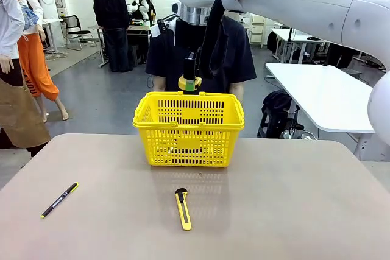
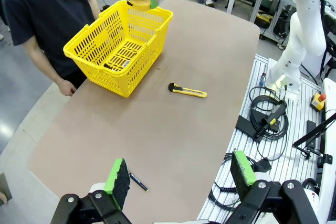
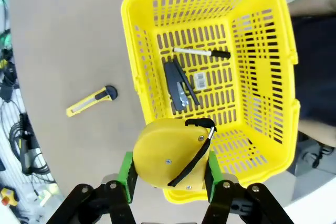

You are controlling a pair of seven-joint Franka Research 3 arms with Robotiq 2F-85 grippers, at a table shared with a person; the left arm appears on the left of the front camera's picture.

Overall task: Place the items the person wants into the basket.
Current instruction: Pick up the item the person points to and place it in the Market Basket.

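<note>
1 basket [image 1: 188, 127], 1 marker [image 3: 202, 52], 1 stapler [image 3: 179, 84], 1 tape measure [image 3: 169, 154], 1 utility knife [image 1: 183, 209], 1 pen [image 1: 60, 200]

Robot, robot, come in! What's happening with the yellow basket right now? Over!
Right gripper shut on tape measure, above basket rim. Left gripper open, holding nothing. Marker and stapler in basket. Nothing in the way.

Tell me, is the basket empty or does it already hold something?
Not empty. In the right wrist view the basket holds a marker and a stapler on its floor. The tape measure is above the rim, between the right fingers.
</note>
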